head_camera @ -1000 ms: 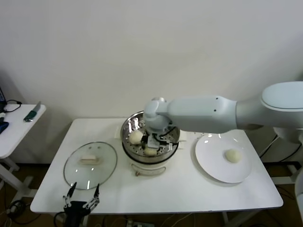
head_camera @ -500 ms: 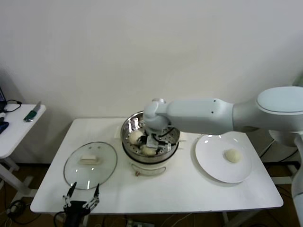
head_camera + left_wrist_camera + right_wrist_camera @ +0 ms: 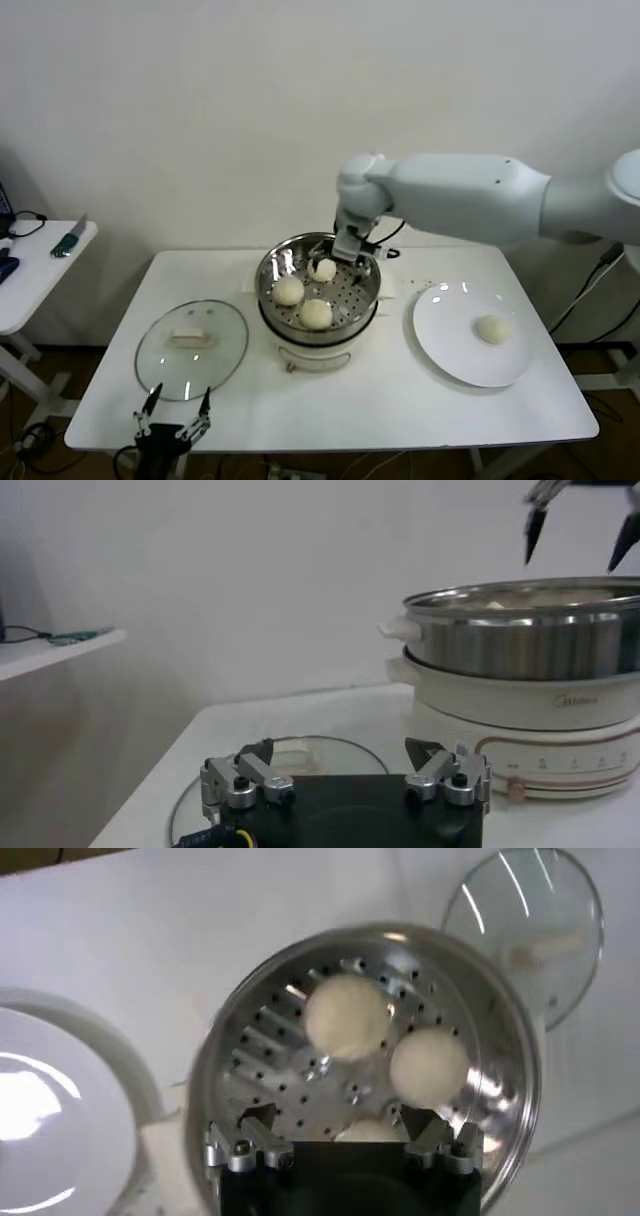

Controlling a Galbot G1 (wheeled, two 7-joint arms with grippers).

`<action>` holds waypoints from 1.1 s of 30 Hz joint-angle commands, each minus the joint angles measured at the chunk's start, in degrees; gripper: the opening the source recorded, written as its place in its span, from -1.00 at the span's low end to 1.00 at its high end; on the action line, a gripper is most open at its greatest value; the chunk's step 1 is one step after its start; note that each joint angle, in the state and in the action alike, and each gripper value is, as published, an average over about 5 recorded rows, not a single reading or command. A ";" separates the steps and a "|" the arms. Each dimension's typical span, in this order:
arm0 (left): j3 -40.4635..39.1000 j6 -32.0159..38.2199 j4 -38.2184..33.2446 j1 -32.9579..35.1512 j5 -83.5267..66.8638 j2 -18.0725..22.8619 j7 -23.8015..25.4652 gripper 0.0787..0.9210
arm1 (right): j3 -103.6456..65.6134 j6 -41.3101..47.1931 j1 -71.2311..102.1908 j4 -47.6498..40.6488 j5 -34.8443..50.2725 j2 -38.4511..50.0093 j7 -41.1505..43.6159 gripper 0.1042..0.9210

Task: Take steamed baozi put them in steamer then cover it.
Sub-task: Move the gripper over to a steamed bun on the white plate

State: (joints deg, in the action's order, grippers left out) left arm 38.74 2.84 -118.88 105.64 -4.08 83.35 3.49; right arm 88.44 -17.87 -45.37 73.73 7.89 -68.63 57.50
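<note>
Up came the right claw (image 3: 350, 246), out of the steamer (image 3: 318, 291) where it had been buried a second earlier, and it hung above the basket's far rim with its fingers spread and nothing in them. That big white arm reached in from the robot's right, bent at the elbow above the back of the surface (image 3: 400, 400), wrist tipped down over the pot. Three steamed baozi (image 3: 316, 313) sat on the perforated floor, close together but apart; the right wrist view looked straight down on them, one partly tucked behind the claw's own body. A fourth bun (image 3: 491, 328) lay alone on the white plate (image 3: 450, 350), on the robot's right of the steamer and well clear of it. Over on the robot's left, the cover (image 3: 191, 348) lay flat on the surface, cream handle up. The left claw (image 3: 172, 418) sat low at the near edge, just before the cover, fingers released and empty. A side table (image 3: 40, 270) stood off further left, with small items on it.
</note>
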 commanded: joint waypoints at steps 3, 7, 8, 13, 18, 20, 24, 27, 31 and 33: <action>-0.09 0.06 -0.22 0.14 0.11 -0.21 0.04 0.77 | 7.89 9.92 -8.29 -6.79 18.50 15.51 7.48 0.76; 0.04 0.08 -0.24 0.15 -0.04 -0.27 0.02 0.77 | 8.81 12.34 -5.53 -9.59 17.20 20.90 6.85 0.76; 0.06 0.09 -0.18 0.12 -0.08 -0.25 0.02 0.77 | 8.52 12.82 -4.56 -10.13 16.54 22.21 6.59 0.76; -0.11 0.10 0.31 -0.02 0.01 -0.04 0.05 0.77 | 4.11 13.98 1.97 -12.64 11.81 27.82 5.93 0.76; -0.13 0.02 0.44 -0.12 0.23 0.41 0.13 0.77 | -2.12 15.21 9.82 -13.45 6.99 31.28 5.35 0.76; -0.13 0.02 0.54 -0.09 0.35 0.55 0.15 0.77 | -3.94 15.68 12.79 -13.40 5.42 32.14 5.24 0.76; -0.15 0.09 0.73 0.10 0.66 0.81 0.17 0.77 | -7.95 15.83 18.60 -14.04 2.70 33.19 5.36 0.76; -0.09 0.14 0.73 0.29 0.71 0.92 0.16 0.77 | -11.75 15.70 22.81 -15.45 0.47 33.37 5.35 0.76; -0.03 0.19 0.78 0.52 0.86 1.02 0.14 0.77 | -16.32 15.70 27.57 -16.95 -1.58 33.05 4.76 0.76; -0.02 0.19 0.76 0.61 0.98 1.12 0.14 0.77 | -18.41 15.73 29.67 -17.82 -2.61 32.56 4.25 0.76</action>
State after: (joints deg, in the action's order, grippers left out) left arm 38.72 3.00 -118.22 106.19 -3.27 84.35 3.63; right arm 80.39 -3.19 -28.49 59.10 10.64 -38.84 62.41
